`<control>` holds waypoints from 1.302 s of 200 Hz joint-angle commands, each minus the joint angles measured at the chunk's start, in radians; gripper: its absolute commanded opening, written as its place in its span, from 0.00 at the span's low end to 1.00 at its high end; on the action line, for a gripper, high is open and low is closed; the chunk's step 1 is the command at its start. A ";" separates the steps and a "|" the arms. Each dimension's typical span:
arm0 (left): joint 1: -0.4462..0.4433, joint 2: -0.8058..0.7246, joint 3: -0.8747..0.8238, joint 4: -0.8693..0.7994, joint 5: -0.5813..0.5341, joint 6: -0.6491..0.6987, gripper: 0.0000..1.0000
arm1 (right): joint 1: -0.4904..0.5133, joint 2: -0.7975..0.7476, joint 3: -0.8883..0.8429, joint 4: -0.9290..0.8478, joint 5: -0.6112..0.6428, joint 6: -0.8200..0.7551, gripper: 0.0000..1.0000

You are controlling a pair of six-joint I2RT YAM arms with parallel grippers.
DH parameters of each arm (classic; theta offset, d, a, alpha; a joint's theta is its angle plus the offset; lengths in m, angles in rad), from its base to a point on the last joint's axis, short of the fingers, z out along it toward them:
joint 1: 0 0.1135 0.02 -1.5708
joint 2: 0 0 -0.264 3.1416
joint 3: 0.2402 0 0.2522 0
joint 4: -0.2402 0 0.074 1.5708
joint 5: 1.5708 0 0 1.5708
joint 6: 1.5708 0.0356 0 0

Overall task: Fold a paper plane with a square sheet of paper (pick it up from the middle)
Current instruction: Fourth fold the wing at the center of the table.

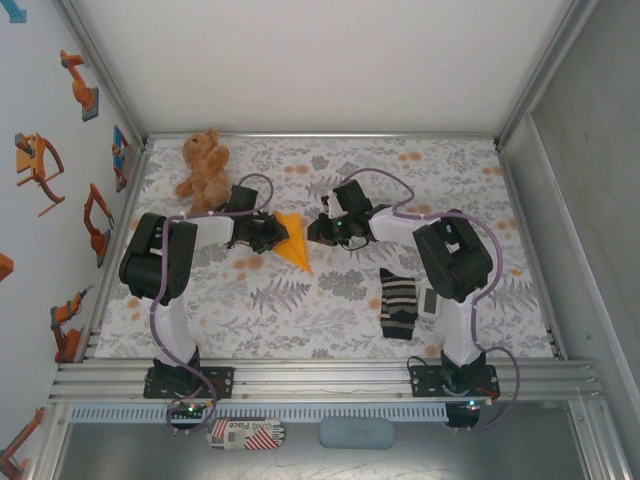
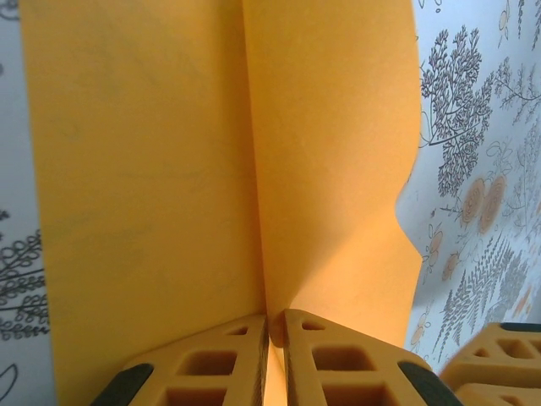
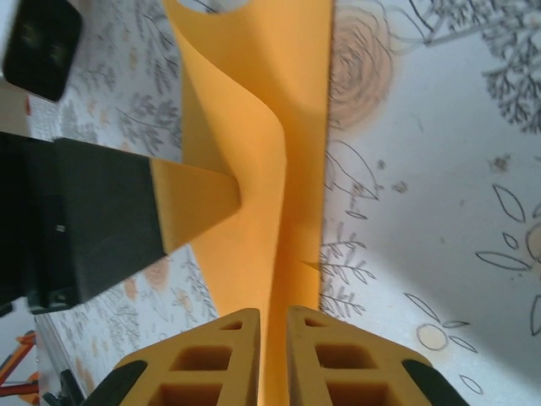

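paper plane [image 1: 293,248], half made, lies at the middle of the flowered table [image 1: 330,330], a pointed orange-yellow wedge with its tip toward the near edge, right between the two claws. well off to its left a teddy bear [image 1: 204,168] sits by the far corner. the left gripper [image 2: 275,326] reaches from the left and has its fingers pressed together on the raised centre fold, so the paper stands up as two flaps out of the pinch. the right gripper [image 3: 272,334] faces it from the other side. its fingers hover just off the paper's right edge, with a thin gap between them. further right a striped sock [image 1: 398,305] lies apart from the work.

the paper looks very light and thin, limp enough to bow where nothing supports it, as the wavy free edge in the left wrist view shows. it likely takes a crease well but would dent or tear if yanked, and could slip from a loose pinch. the best hold, i judge, is on the centre crease near the middle, where the layers double up and are stiffest, not on a loose flap or the tip.
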 commanded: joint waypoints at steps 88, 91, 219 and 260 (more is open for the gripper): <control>0.001 0.056 -0.005 -0.137 -0.116 0.010 0.12 | 0.075 0.015 0.007 0.004 -0.127 -0.098 0.03; 0.001 0.056 -0.005 -0.136 -0.115 0.010 0.12 | 0.075 0.015 0.006 0.002 -0.126 -0.099 0.03; 0.001 0.053 -0.005 -0.141 -0.114 0.015 0.12 | 0.076 0.091 0.056 -0.093 -0.093 -0.145 0.02; 0.001 0.053 -0.005 -0.139 -0.114 0.013 0.11 | 0.075 0.104 0.063 -0.099 -0.097 -0.154 0.02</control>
